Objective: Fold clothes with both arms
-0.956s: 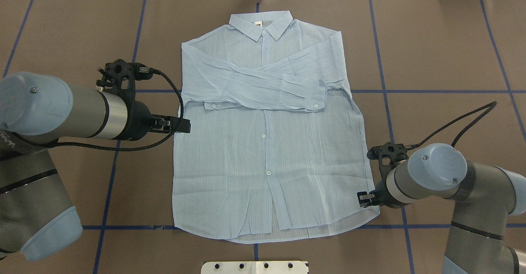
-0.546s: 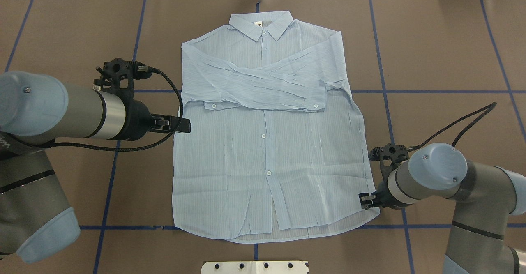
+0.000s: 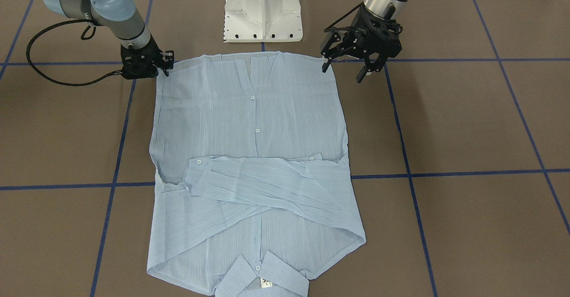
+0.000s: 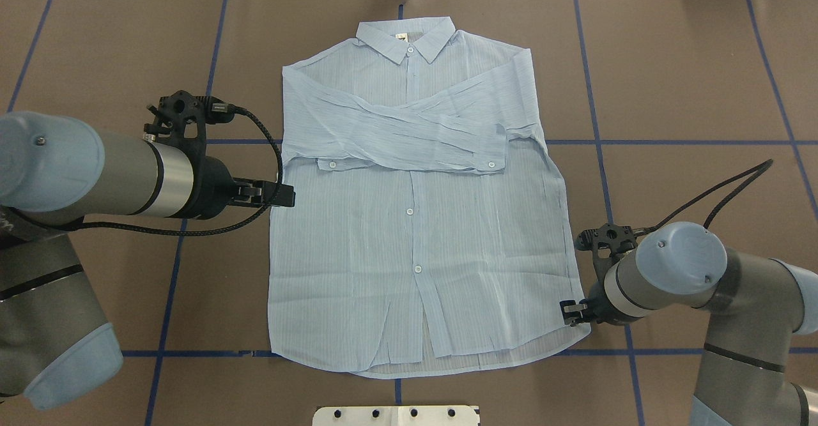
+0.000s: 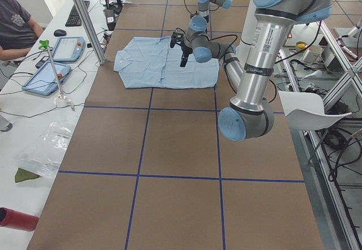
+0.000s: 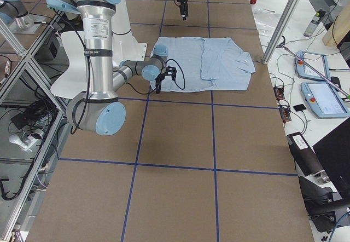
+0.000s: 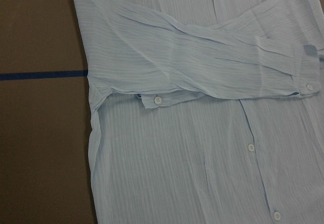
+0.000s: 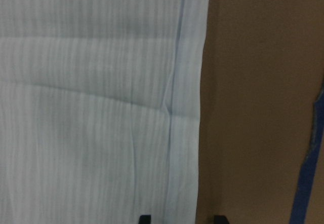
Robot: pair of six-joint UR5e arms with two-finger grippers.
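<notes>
The light-blue shirt point(image 4: 415, 234) lies flat and face up on the brown table, collar away from me, with both sleeves crossed over the chest. It also shows in the front view point(image 3: 249, 123). My left gripper point(image 4: 284, 195) is open and empty, held above the shirt's left side edge, fingers pointing down point(image 3: 343, 73). The left wrist view shows the crossed sleeves point(image 7: 202, 67). My right gripper point(image 4: 567, 313) is open and low at the shirt's right hem corner point(image 3: 161, 64). In the right wrist view its fingertips point(image 8: 144, 218) straddle the shirt's side edge point(image 8: 187, 133).
The white pedestal base point(image 3: 262, 12) stands just behind the hem. Blue tape lines point(image 4: 671, 142) grid the table. A side bench with tablets point(image 5: 51, 63) and a seated person point(image 5: 17, 24) is beyond the collar end.
The right gripper has crept slightly toward the hem corner. The left arm has shifted a little. The shirt has not moved.
</notes>
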